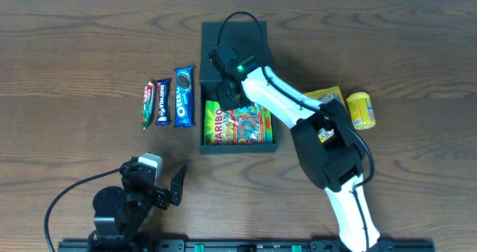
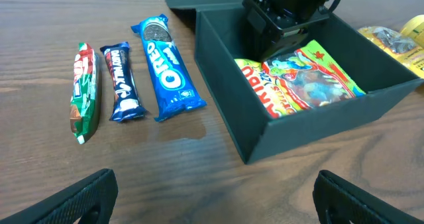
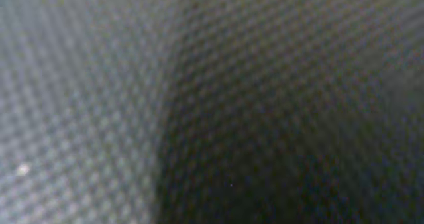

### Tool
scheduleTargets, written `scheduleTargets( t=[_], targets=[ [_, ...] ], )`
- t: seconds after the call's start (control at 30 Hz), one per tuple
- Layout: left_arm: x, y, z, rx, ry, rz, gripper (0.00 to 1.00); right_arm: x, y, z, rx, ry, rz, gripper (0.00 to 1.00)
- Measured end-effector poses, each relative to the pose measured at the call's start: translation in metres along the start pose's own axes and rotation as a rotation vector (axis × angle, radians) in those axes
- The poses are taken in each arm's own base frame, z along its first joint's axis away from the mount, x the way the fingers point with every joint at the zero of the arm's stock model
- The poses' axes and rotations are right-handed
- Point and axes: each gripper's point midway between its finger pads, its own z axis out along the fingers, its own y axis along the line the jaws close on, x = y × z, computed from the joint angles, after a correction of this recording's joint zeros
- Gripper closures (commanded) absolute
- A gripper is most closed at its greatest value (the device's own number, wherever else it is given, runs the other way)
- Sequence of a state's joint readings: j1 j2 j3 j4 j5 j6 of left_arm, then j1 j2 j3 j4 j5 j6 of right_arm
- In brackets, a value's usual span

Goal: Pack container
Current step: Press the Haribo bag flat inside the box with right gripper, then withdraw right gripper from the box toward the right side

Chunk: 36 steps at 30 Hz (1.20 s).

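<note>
From overhead, the right arm (image 1: 328, 144) stretches from the near right edge of the table slantwise to the left and bends down into the box (image 1: 238, 148), which stands in the middle of the table with its lid flap (image 1: 235, 34) laid open on the far side. The right gripper (image 1: 226, 95) is low inside the box, at the far edge of a gummy bag (image 1: 242, 127) lying flat on the box floor. Its fingers are hidden, so I cannot tell whether it is spread or closed. The left arm (image 1: 119, 207) is folded at the near left, and the left gripper (image 1: 170, 191) hangs over bare table, holding nothing.

The left wrist view shows the left fingertips (image 2: 86, 194) spread wide apart with only wood between them. Beyond lie three snack bars (image 2: 122, 81) side by side, just left of the box.

The right wrist view is filled by a blurred, dark, woven-looking surface very close to the lens. No fingers can be made out.
</note>
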<state>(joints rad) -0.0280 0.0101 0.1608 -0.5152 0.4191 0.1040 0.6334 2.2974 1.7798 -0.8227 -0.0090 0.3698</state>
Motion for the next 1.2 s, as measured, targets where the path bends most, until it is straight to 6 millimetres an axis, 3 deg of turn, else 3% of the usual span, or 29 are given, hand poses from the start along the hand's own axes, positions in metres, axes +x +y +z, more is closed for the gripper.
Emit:
scheduleTargets(
  t=[0.23,0.37,0.47,0.5,0.57,0.67,0.73,0.87,1.07,1.2],
  targets=[
    [0.0,0.0,0.0,0.0,0.0,0.0,0.05,0.011,0.001,-0.003,-0.01,0.052,-0.007,0.99],
    [0.0,0.0,0.0,0.0,0.0,0.0,0.05,0.021,0.001,-0.015,-0.011,0.094,-0.005,0.99],
    [0.0,0.0,0.0,0.0,0.0,0.001,0.05,0.022,-0.006,-0.048,0.015,0.076,0.01,0.94],
    [0.0,0.0,0.0,0.0,0.0,0.0,0.05,0.02,-0.01,-0.071,0.026,0.05,0.019,0.79],
    [0.0,0.0,0.0,0.0,0.0,0.0,0.05,0.017,-0.022,-0.115,0.053,-0.004,0.054,0.65],
    [0.0,0.0,0.0,0.0,0.0,0.0,0.05,0.015,-0.054,-0.156,0.104,-0.05,0.137,0.63],
    [0.0,0.0,0.0,0.0,0.0,0.0,0.05,0.016,-0.072,-0.154,0.134,-0.041,0.179,0.61],
    [0.0,0.0,0.0,0.0,0.0,0.0,0.05,0.041,-0.107,-0.111,0.173,0.059,0.257,0.59],
    [0.0,0.0,0.0,0.0,0.0,0.0,0.05,0.061,-0.106,-0.076,0.108,0.115,0.273,0.59],
    [0.0,0.0,0.0,0.0,0.0,0.0,0.05,0.068,-0.104,-0.068,0.087,0.13,0.258,0.96]
  ],
)
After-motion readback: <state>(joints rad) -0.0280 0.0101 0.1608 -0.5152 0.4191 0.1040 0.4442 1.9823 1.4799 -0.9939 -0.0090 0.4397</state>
